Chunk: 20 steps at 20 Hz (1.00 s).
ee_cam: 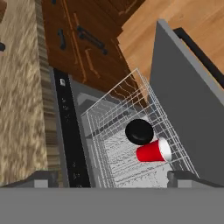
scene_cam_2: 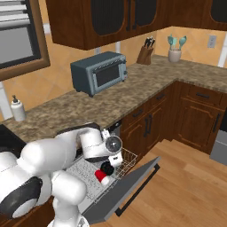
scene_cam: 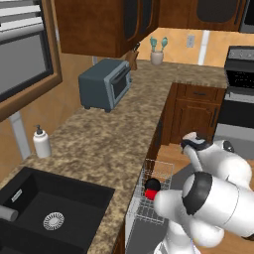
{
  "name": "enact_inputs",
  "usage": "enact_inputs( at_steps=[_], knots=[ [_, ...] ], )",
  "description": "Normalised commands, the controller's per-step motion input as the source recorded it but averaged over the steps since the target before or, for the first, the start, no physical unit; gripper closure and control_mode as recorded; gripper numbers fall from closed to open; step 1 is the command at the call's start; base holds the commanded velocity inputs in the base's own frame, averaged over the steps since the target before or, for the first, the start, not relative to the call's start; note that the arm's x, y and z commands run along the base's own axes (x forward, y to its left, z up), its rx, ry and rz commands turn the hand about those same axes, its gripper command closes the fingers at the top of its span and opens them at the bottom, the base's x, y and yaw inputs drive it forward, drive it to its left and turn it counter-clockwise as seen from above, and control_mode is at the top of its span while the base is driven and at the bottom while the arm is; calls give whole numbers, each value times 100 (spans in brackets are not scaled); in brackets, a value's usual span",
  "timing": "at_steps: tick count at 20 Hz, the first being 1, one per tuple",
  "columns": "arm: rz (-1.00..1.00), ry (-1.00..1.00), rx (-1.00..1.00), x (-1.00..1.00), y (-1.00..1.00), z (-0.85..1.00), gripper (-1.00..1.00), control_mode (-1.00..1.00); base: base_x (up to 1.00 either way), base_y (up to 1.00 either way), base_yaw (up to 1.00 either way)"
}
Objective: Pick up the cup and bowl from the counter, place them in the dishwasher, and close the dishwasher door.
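The cup point(ee_cam: 152, 152) lies in the rack point(ee_cam: 131, 131), bowl point(ee_cam: 139, 131) touching at eleven o'clock; gripper point(ee_cam: 113, 180) fingers wide, holding nothing.

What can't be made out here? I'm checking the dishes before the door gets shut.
- Cup and bowl: in the left base view the white arm covers part of them.
- Bowl: in the hand view, it's unclear whether it sits upright or upside down.
- Dishwasher door: in the right base view the arm hides its hinge end.
- Rack: its near end is cut off at the bottom.
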Motion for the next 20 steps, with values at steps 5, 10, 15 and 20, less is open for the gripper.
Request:
enact_inputs(
  at_steps=[5,10,15,20],
  knots=[
    [0,-9,4,-60,-40,4,-100,-100,0,0,0],
    [0,-12,26,-39,-49,-57,-100,-100,0,0,0],
    [0,-10,35,-10,-44,-74,-100,-100,0,0,0],
    [0,-13,36,-8,-67,-58,-100,-100,0,0,0]
  ],
)
